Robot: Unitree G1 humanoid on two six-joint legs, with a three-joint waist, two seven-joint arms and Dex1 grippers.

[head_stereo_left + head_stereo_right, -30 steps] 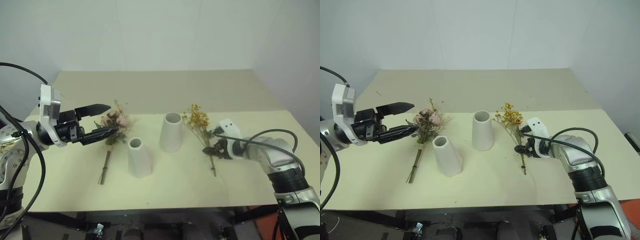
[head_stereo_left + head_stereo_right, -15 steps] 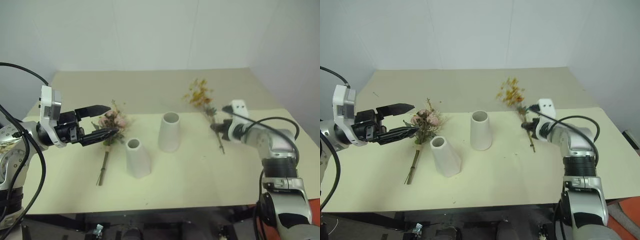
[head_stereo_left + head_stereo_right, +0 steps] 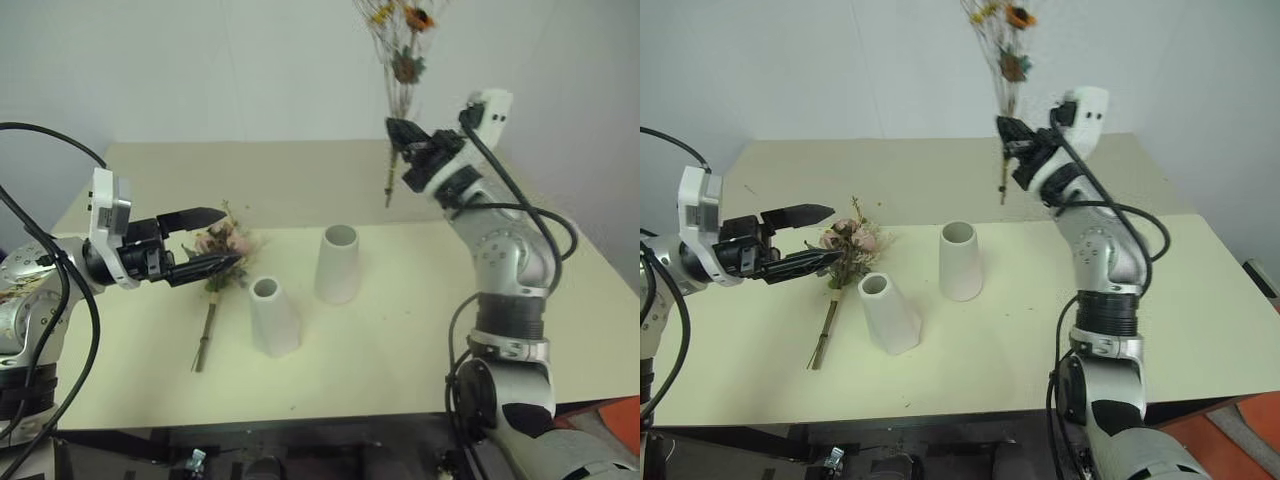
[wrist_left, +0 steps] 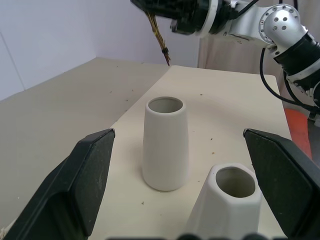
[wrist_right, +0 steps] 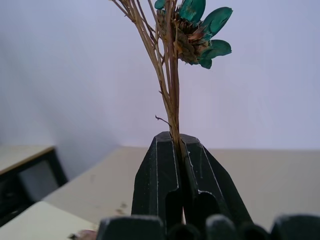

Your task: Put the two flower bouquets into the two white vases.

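Observation:
My right gripper [image 3: 397, 132] is shut on the stems of the thin yellow-orange bouquet [image 3: 404, 68] and holds it upright in the air, behind and above the taller white vase [image 3: 338, 263]. The stem ends hang below the fingers [image 5: 165, 165]. The shorter white vase [image 3: 273, 316] stands to the front left of the taller one. The pink rose bouquet [image 3: 230, 243] lies on the table left of the vases. My left gripper [image 3: 222, 238] hangs open at the pink blooms, gripping nothing. Both vases [image 4: 166, 145] [image 4: 227, 202] show between its fingers [image 4: 85, 175].
The vases and the pink bouquet rest on a cream table [image 3: 400, 340]. A second, darker tabletop [image 3: 300, 180] adjoins it behind, up to a white wall. The table's right half is bare.
My right gripper closed on the yellow-orange bouquet, lifted it off the table and swung it up and left, turning it upright. The left gripper stayed put.

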